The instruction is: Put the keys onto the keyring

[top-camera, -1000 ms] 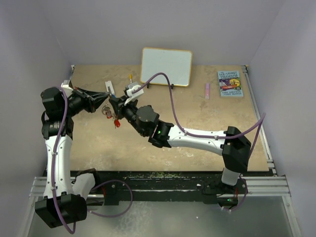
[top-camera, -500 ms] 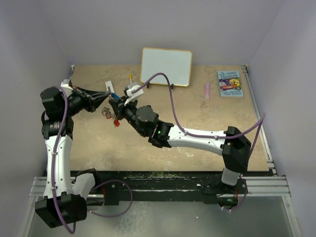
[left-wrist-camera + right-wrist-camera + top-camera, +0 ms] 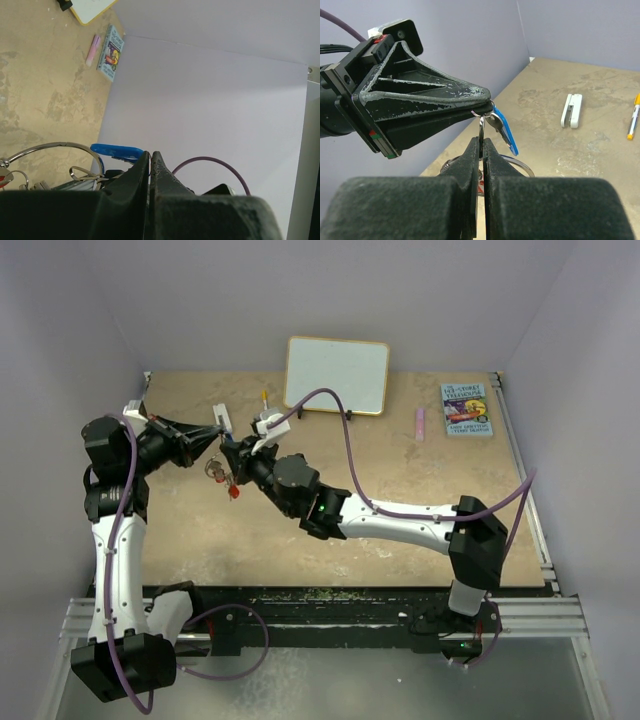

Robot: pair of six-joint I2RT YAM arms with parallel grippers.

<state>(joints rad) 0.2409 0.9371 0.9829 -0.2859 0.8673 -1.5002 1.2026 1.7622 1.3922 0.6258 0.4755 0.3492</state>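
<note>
My left gripper [image 3: 217,442] is shut; its tips [image 3: 489,103] pinch a tiny wire ring [image 3: 479,114]. A silver key with a blue tag [image 3: 506,132] hangs from that ring; the tag also shows in the left wrist view [image 3: 116,150]. My right gripper [image 3: 231,450] meets the left one tip to tip. It is shut on an upright silver key [image 3: 481,131] whose top reaches the tiny ring. The keyring [image 3: 518,162], a larger silver loop, hangs below with a red-headed key [image 3: 232,491]. The loop also shows in the left wrist view [image 3: 50,148] and from above [image 3: 213,470].
A whiteboard [image 3: 337,374] leans at the back wall. A white clip [image 3: 571,110] and a yellow-tipped pen [image 3: 634,116] lie on the table behind the grippers. A pink marker [image 3: 420,423] and a booklet [image 3: 467,409] lie at the back right.
Both grippers and the hanging bunch are in nearly the same place as before. Both grips are unchanged.
</note>
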